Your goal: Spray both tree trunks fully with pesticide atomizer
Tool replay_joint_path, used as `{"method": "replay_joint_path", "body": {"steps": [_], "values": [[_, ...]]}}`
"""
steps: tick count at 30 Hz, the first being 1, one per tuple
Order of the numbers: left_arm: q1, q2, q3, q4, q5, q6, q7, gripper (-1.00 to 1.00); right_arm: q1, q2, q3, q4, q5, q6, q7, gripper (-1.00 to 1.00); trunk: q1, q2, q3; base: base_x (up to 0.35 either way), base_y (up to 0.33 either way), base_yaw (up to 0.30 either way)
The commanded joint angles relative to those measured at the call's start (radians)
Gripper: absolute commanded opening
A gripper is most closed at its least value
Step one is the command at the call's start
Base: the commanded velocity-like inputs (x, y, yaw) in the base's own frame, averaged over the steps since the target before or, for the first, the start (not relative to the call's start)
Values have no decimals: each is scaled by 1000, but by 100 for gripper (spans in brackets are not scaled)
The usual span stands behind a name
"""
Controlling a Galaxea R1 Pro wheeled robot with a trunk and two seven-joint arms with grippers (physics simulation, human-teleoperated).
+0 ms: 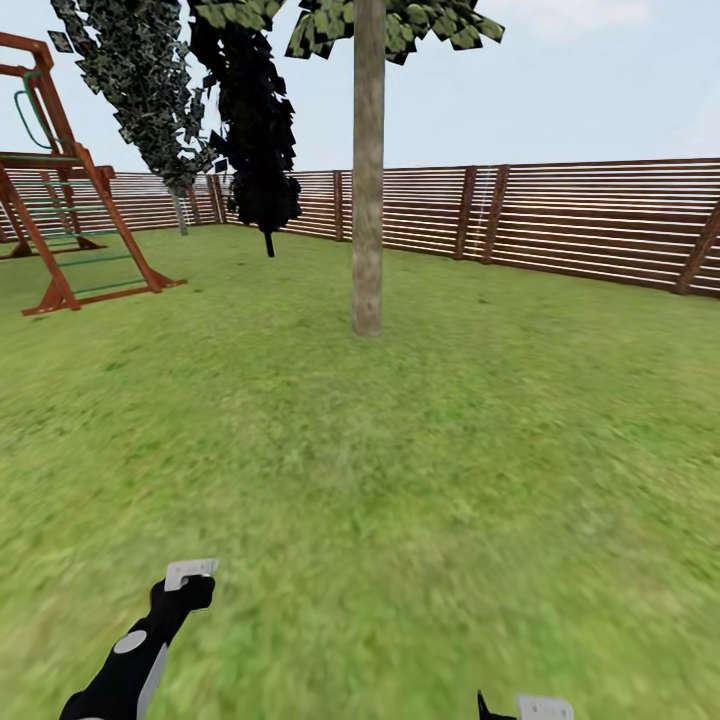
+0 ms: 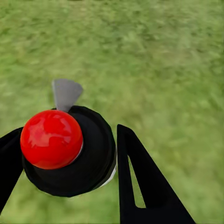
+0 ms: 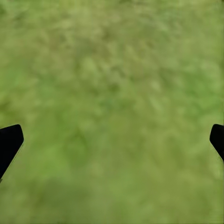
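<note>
My left gripper (image 2: 65,144) is shut on the pesticide atomizer (image 2: 95,161), a dark round bottle with a red ball on it and a pale grey spray head (image 2: 65,93), held over the grass floor (image 2: 158,60). In the head view the left gripper (image 1: 190,585) hangs low at the left, and the right gripper (image 1: 520,708) is at the bottom edge. The right gripper (image 3: 112,140) is open, with only grass between its fingers. One tree stands ahead with a thick grey-brown tree trunk (image 1: 367,200), several metres beyond both grippers.
A brown slat fence (image 1: 560,215) rings the lawn. A red wooden climbing frame (image 1: 60,210) stands at the far left. A black-leaved cone tree (image 1: 255,130) and a farther thin-trunked tree (image 1: 180,212) stand near the back fence. Open grass (image 1: 400,480) lies between me and the trunk.
</note>
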Motion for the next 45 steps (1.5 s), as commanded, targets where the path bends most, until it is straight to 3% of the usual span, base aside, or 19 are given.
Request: {"method": "replay_joint_path", "body": {"steps": [1,19,45], "values": [[0,0,-1,1,0,0,1,-100,0,1,0,0,-1,0,-1,100,0,0,0,338,0,0],[0,0,-1,1,0,1,3,-100,0,11,-2,0,-2,0,-1,100,0,0,0,338,0,0],[0,2,0,1,-1,1,8,-100,0,-2,-1,-3,-2,-1,-1,100,0,0,0,338,0,0]]}}
